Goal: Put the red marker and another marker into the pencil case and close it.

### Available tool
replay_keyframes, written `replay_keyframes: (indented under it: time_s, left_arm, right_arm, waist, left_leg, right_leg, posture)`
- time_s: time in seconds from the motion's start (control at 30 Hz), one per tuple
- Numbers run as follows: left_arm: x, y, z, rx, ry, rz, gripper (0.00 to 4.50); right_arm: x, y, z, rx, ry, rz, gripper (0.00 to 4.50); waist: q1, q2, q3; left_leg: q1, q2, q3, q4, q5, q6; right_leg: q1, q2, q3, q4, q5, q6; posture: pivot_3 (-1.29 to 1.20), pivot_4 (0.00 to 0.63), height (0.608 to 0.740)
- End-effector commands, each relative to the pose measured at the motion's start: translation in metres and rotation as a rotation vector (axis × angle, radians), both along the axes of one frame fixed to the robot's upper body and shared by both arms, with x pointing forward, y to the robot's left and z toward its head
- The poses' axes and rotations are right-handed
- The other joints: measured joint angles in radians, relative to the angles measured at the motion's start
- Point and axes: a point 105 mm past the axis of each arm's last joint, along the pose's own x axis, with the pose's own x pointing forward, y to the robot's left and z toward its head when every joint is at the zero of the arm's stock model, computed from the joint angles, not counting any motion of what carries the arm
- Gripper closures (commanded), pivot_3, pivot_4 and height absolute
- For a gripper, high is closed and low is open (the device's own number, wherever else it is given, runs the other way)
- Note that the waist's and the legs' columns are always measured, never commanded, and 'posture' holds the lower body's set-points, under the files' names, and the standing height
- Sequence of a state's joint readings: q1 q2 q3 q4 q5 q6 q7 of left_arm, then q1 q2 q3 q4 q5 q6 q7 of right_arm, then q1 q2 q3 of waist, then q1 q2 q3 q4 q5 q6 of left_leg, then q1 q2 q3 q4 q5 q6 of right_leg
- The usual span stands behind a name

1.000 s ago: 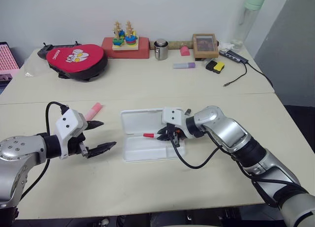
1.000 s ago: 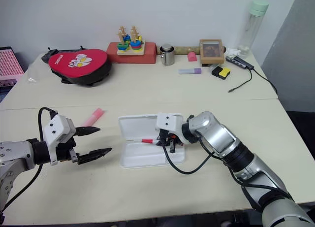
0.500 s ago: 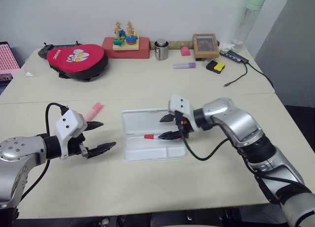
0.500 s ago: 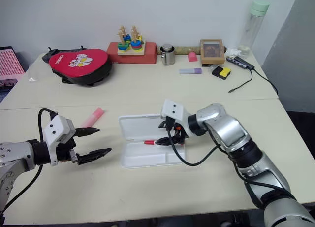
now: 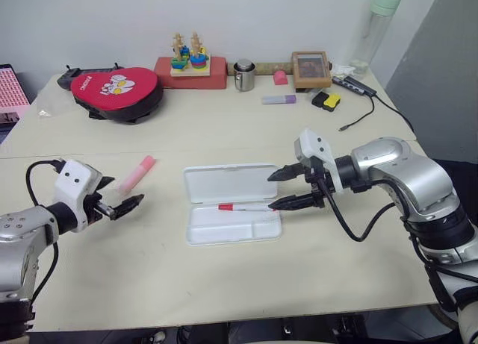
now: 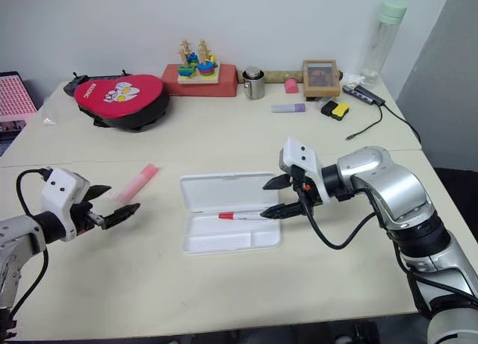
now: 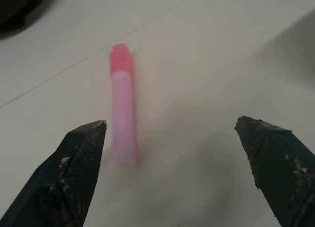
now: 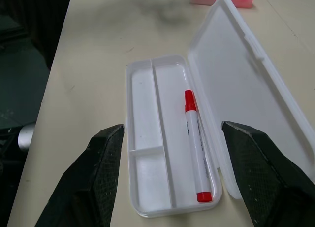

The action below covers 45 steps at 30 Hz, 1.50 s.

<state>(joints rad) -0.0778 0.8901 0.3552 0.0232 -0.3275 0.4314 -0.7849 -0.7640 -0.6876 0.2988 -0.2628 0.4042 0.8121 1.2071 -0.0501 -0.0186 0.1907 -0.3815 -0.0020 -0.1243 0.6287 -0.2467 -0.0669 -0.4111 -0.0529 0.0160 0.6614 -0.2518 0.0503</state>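
The white pencil case lies open mid-table, its lid laid flat on the far side. The red marker rests in the tray's long compartment, also visible from above as the red marker. My right gripper hovers open and empty just right of the case. The pink highlighter lies on the table left of the case. My left gripper is open and empty just near of it, and the highlighter lies ahead of its fingers.
A red padded pouch sits at the back left. Along the back edge stand a red block with a stacking toy, a metal cup, a purple highlighter, a picture frame and a bottle. A cable trails at right.
My right gripper let go of the red marker in the tray, opened, and drew back up and to the right. My left gripper swung left to sit near the pink highlighter.
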Motion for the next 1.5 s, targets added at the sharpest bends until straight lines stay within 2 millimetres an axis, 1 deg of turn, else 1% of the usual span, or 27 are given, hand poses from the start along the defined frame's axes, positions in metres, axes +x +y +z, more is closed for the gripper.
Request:
replay_keyframes:
  time_s: [0.03,0.13,0.27,0.43,0.53,0.63,0.7,0.73,0.83,0.97,1.03,1.17,1.3,1.33,1.5]
  left_arm:
    - [0.007,0.006,0.007,0.023,-0.039,0.015,0.0]
    - [0.019,0.009,0.005,0.018,-0.038,0.029,0.0]
    - [0.029,0.011,-0.002,0.005,-0.024,0.038,0.0]
    - [0.034,0.012,-0.013,-0.03,0.005,0.051,0.0]
    - [0.039,0.008,-0.024,-0.052,0.023,0.056,0.0]
    - [0.04,0.006,-0.027,-0.053,0.027,0.054,0.0]
    - [0.042,0.001,-0.027,-0.066,0.02,0.041,0.37]
    - [0.042,-0.003,-0.028,-0.072,0.022,0.028,0.44]
    - [0.041,-0.011,-0.032,-0.078,0.036,-0.002,1.12]
    - [0.04,-0.023,-0.032,-0.091,0.034,-0.044,1.88]
    - [0.039,-0.025,-0.032,-0.089,0.037,-0.051,2.21]
    - [0.038,-0.027,-0.033,-0.089,0.047,-0.059,3.08]
    - [0.042,-0.024,-0.031,-0.078,0.024,-0.035,3.86]
    - [0.043,-0.023,-0.031,-0.074,0.021,-0.027,3.95]
    - [0.044,-0.022,-0.033,-0.064,0.018,-0.011,3.95]
  right_arm:
    - [-0.005,0.002,0.004,-0.01,-0.055,0.033,1.21]
    - [-0.005,0.003,-0.002,-0.015,-0.057,0.028,1.21]
    - [-0.005,0.004,-0.002,-0.009,-0.056,0.024,1.21]
    - [-0.005,0.002,-0.003,-0.01,-0.057,0.013,1.21]
    - [-0.005,0.001,-0.004,-0.008,-0.057,0.008,1.21]
    - [-0.005,0.001,-0.004,-0.008,-0.058,0.007,1.21]
    - [-0.005,0.002,-0.003,-0.008,-0.058,0.006,1.17]
    - [-0.006,0.003,-0.003,-0.007,-0.058,0.006,1.17]
    - [-0.006,0.003,-0.003,-0.007,-0.055,0.006,1.17]
    - [-0.006,0.003,-0.003,-0.007,-0.054,0.005,1.17]
    - [-0.006,0.004,-0.004,-0.007,-0.053,0.003,1.17]
    - [-0.006,0.004,-0.004,-0.008,-0.052,0.001,1.17]
    - [-0.006,0.004,-0.004,-0.007,-0.05,-0.003,1.17]
    - [-0.006,0.004,-0.004,-0.007,-0.05,-0.005,1.17]
    - [-0.005,0.003,-0.004,-0.011,-0.053,-0.012,1.17]
  waist:
    - [0.0,0.0,0.0]
    - [0.0,0.0,0.0]
    - [0.001,0.0,0.0]
    - [0.0,0.0,0.0]
    - [0.0,0.0,0.0]
    - [0.0,0.0,0.0]
    - [0.0,-0.001,0.0]
    - [0.0,-0.001,0.0]
    - [0.001,-0.001,0.0]
    - [0.0,-0.001,0.0]
    - [0.001,-0.001,0.0]
    - [-0.001,-0.001,0.0]
    - [0.0,-0.001,0.0]
    - [0.0,-0.001,0.0]
    - [0.0,-0.001,0.0]
  left_leg:
    - [0.0,0.0,0.0,0.0,0.0,0.0]
    - [0.0,0.0,0.0,0.0,0.0,0.0]
    - [0.0,0.0,0.0,0.0,0.0,0.0]
    - [0.0,0.0,0.0,0.0,0.0,0.0]
    - [0.0,0.0,-0.001,0.0,0.0,0.0]
    - [0.0,0.0,-0.001,0.0,0.0,0.0]
    - [0.0,0.0,-0.001,0.0,0.0,0.0]
    - [0.0,0.0,-0.001,0.0,0.0,0.0]
    - [0.0,0.0,-0.001,0.001,0.0,0.0]
    - [0.0,0.0,-0.001,0.001,0.0,0.0]
    - [0.0,0.0,-0.001,0.001,0.0,0.0]
    - [0.0,0.0,-0.001,0.001,0.0,0.0]
    - [0.0,0.0,-0.001,0.001,0.0,0.0]
    - [0.0,0.0,-0.001,0.001,0.0,0.0]
    - [0.0,0.0,-0.001,0.001,0.0,0.0]
  right_leg:
    - [0.0,0.0,0.0,0.0,0.0,0.0]
    - [0.0,0.0,0.0,0.0,0.0,0.0]
    - [0.0,0.0,0.0,0.0,0.0,0.0]
    - [0.0,0.0,0.0,0.0,0.0,0.0]
    - [0.0,0.0,-0.001,0.001,0.001,-0.001]
    - [0.0,0.0,0.0,0.001,0.001,-0.001]
    - [0.0,0.0,-0.001,0.001,0.001,-0.001]
    - [0.0,0.0,0.0,0.001,0.001,-0.001]
    - [0.0,0.0,0.0,0.001,0.002,-0.003]
    - [0.0,0.0,0.0,0.001,0.003,-0.004]
    - [0.0,0.0,-0.001,0.001,0.003,-0.004]
    - [0.0,0.0,0.0,0.001,0.003,-0.004]
    - [0.0,0.0,-0.001,0.001,0.003,-0.004]
    - [0.0,0.0,0.0,0.001,0.003,-0.004]
    - [0.0,0.0,0.0,0.001,0.003,-0.004]
  posture:
    - [0.0,0.15,0.74]
    - [0.0,0.15,0.74]
    - [0.0,0.15,0.74]
    - [0.0,0.15,0.74]
    - [0.0,0.15,0.74]
    - [0.0,0.15,0.74]
    - [0.0,0.15,0.74]
    - [0.0,0.15,0.74]
    - [0.0,0.15,0.74]
    - [0.0,0.15,0.74]
    - [0.0,0.15,0.74]
    - [0.0,0.15,0.74]
    - [0.0,0.15,0.74]
    - [0.0,0.15,0.74]
    - [0.0,0.15,0.74]
